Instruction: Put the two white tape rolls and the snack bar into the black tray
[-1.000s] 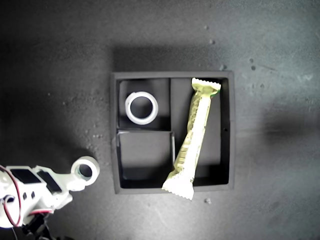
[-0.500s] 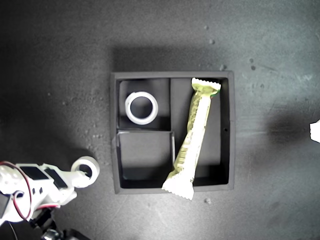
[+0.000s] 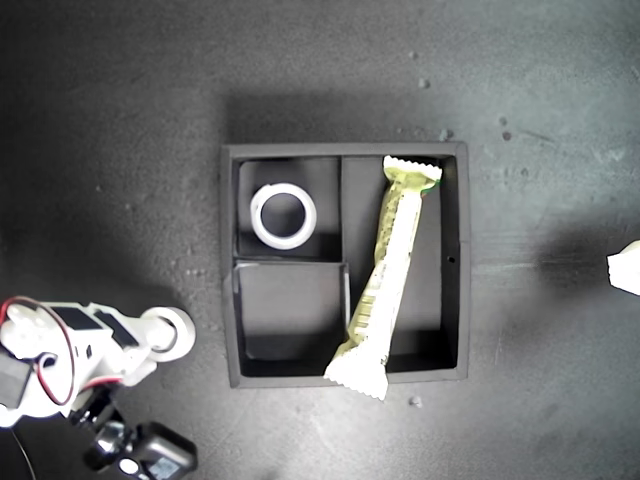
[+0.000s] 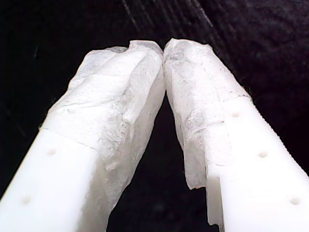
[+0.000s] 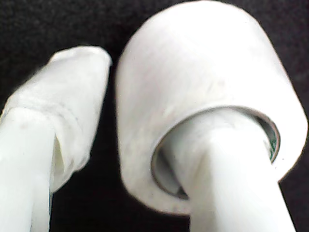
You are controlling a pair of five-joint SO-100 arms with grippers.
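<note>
The black tray [image 3: 228,260] sits mid-scene. One white tape roll [image 3: 283,215] lies in its small far compartment. The snack bar [image 3: 392,270] lies slanted in the long compartment, its near crimped end over the tray's wall. The other white tape roll [image 3: 168,333] [image 5: 203,72] lies on the dark surface off the tray's near corner, at the exterior view's left. My second gripper [image 5: 145,96] straddles its wall: one finger [image 5: 227,174] runs through the centre, the other finger [image 5: 63,111] is outside with a thin dark gap. My first gripper [image 4: 164,46] is shut and empty.
A white arm tip [image 3: 625,268] pokes in at the exterior view's right edge, well away from the tray. The second arm's body with red wires [image 3: 50,355] fills the exterior view's lower left corner. Small crumbs dot the dark surface.
The second arm shifted over the loose roll and a finger now fills its centre. The white arm tip at the exterior view's right edge came further into view.
</note>
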